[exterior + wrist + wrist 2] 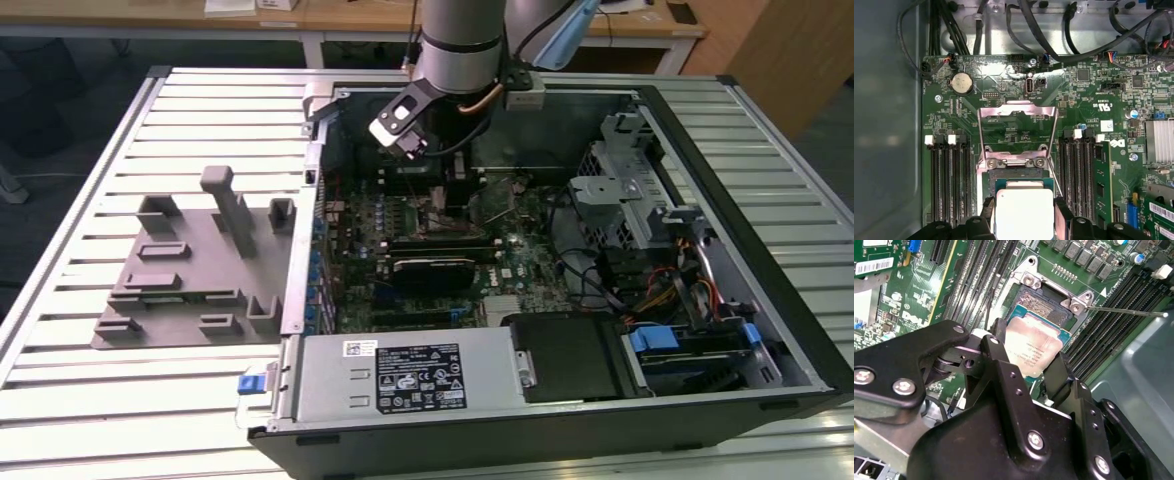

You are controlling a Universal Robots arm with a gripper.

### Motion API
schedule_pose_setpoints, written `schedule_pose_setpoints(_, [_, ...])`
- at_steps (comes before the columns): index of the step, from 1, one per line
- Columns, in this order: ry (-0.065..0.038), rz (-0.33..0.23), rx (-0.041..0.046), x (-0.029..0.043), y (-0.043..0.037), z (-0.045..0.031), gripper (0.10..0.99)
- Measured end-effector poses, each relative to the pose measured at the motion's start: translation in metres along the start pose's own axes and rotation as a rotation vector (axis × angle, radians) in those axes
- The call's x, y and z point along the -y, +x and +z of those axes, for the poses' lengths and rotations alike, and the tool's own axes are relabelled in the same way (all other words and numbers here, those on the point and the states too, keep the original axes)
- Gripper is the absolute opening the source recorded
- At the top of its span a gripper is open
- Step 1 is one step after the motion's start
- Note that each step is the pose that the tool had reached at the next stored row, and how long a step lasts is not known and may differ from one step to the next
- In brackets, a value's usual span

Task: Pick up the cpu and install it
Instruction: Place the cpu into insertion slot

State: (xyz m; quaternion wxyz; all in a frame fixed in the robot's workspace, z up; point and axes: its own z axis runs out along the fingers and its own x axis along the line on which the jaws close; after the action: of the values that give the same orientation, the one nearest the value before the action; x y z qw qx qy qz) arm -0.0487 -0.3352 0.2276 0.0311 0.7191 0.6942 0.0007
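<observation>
The cpu (1036, 342), a small square chip with a pale silver top, sits between the two black fingers (995, 337) of my gripper (1029, 357), which is shut on its edges. It hangs low over the open socket (1046, 302) on the green motherboard (914, 310); I cannot tell whether it touches the socket. In the first wrist view the cpu (1024, 210) lies just in front of the raised metal load plate (1016, 132). The exterior view shows my gripper (451, 165) reaching down into the open computer case (747, 250).
Memory slots (951, 180) flank the socket on both sides, and a thin lever (1124, 310) sticks out beside it. A black module (434, 255), cables and a drive cage (627, 190) crowd the case. A grey holder fixture (187, 270) stands on the slatted table at the exterior view's left.
</observation>
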Motion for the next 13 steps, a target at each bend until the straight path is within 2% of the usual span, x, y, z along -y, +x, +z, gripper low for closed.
schedule_pose_setpoints(13, [0.000,0.000,0.0000,0.0000,-0.0018,0.0017,0.545])
